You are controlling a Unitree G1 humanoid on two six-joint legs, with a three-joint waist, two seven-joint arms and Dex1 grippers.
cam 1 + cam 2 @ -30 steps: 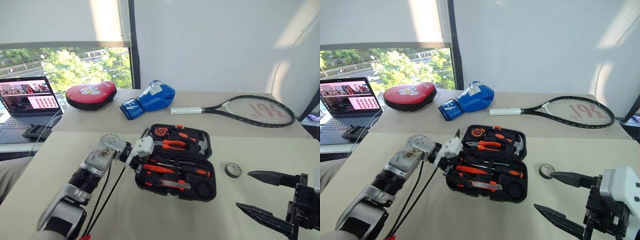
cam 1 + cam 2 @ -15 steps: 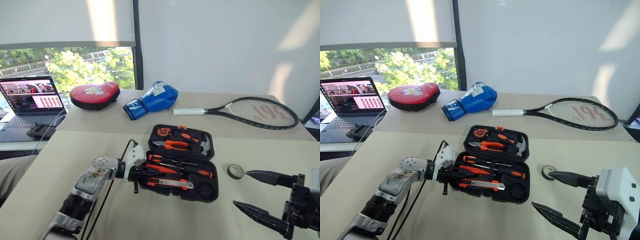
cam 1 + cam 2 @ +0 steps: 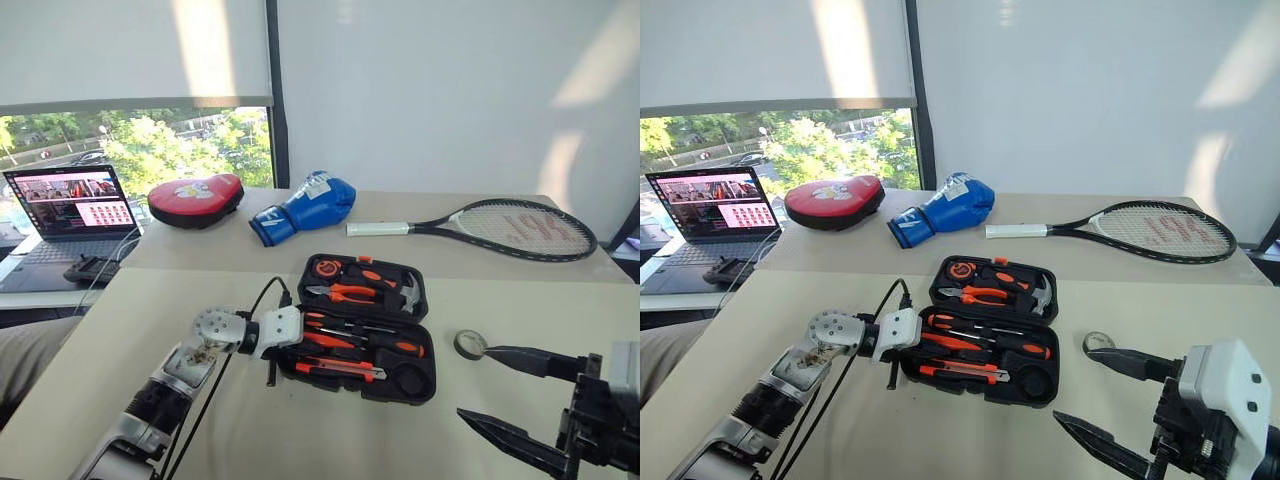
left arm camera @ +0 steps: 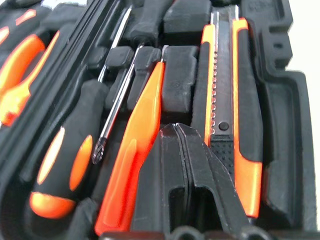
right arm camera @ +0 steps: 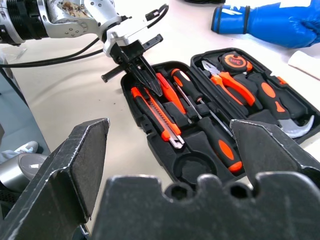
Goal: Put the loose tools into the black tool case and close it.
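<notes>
I find the black tool case lying open on the near table, lid half on the far side, tray half nearer me; the far half carries the round tape measure, the pliers and the hammer. In the near half sit the long screwdrivers, a slim orange tool and the orange-black utility knife, each in its recess; the round recess at the right end holds nothing. The small grey tape roll lies on the table right of the case, apart from it.

My left gripper is at the left end of the tray, fingers pressed together and holding nothing; its tips rest between the slim orange tool and the knife, though I cannot tell whether they touch either. My right gripper hangs at the near right with its fingers spread wide and nothing between them; the upper fingertip sits just beside the tape roll.

On the far table I note a red punch pad, a blue boxing glove and a tennis racket, and on a separate surface to its left a laptop.
</notes>
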